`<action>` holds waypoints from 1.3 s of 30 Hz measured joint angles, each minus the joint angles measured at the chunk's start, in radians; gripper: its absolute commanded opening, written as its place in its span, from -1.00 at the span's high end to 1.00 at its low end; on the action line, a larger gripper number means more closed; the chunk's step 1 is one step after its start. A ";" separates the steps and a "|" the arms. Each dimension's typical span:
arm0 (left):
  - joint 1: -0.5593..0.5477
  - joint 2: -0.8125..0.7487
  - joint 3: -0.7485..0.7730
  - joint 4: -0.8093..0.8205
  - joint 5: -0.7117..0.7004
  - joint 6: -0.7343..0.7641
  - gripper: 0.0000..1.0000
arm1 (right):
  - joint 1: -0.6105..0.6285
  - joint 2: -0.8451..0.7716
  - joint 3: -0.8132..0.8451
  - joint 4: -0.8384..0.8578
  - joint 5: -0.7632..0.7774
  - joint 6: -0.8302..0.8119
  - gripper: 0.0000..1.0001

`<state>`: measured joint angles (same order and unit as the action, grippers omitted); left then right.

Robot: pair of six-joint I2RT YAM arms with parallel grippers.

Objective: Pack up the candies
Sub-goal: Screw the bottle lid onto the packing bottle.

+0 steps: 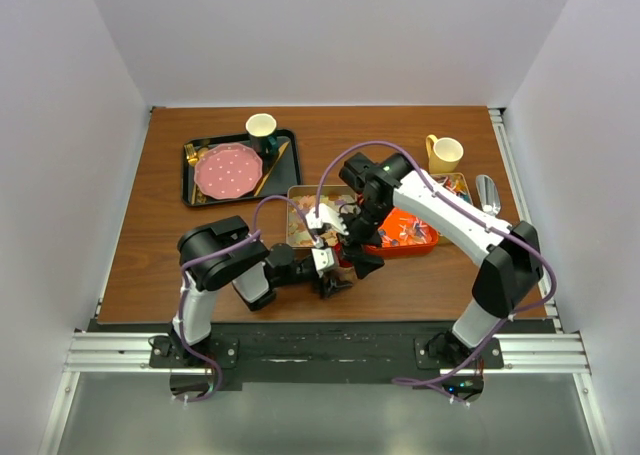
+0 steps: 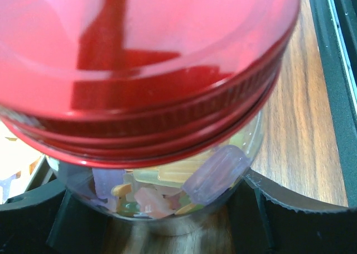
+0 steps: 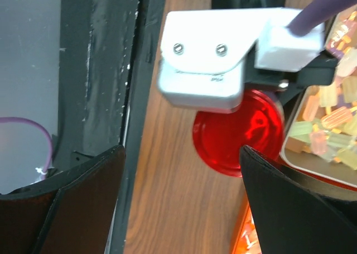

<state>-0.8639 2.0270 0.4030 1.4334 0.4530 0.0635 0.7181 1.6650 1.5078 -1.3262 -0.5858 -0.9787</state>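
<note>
A clear jar (image 2: 167, 209) with a red screw lid (image 2: 145, 70) on it stands on the table, filled with pale pastel candies (image 2: 217, 173). My left gripper (image 2: 162, 223) is shut on the jar's body, one finger (image 2: 301, 215) on each side. In the top view this gripper (image 1: 335, 275) is at the near middle. My right gripper (image 3: 178, 204) is open and empty, hovering just above and beside the red lid (image 3: 234, 137). In the top view it (image 1: 362, 260) covers the jar. More pastel candies (image 3: 326, 125) lie in a metal tray (image 1: 300, 190). Wrapped candies fill a red tray (image 1: 425, 243).
A yellow mug (image 1: 445, 153) and a metal scoop (image 1: 487, 193) are at the back right. A black tray (image 1: 195, 190) with a pink plate (image 1: 228, 170) and a green cup (image 1: 262, 128) is at the back left. The table's near edge and black rail (image 3: 111, 70) are close by.
</note>
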 measured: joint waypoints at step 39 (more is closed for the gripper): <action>0.003 0.005 0.010 -0.003 0.011 0.000 1.00 | 0.003 0.037 0.045 0.052 0.045 -0.186 -0.84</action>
<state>-0.8612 2.0315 0.4129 1.4300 0.4644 0.0631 0.7212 1.7016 1.5532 -1.2739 -0.5404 -1.1648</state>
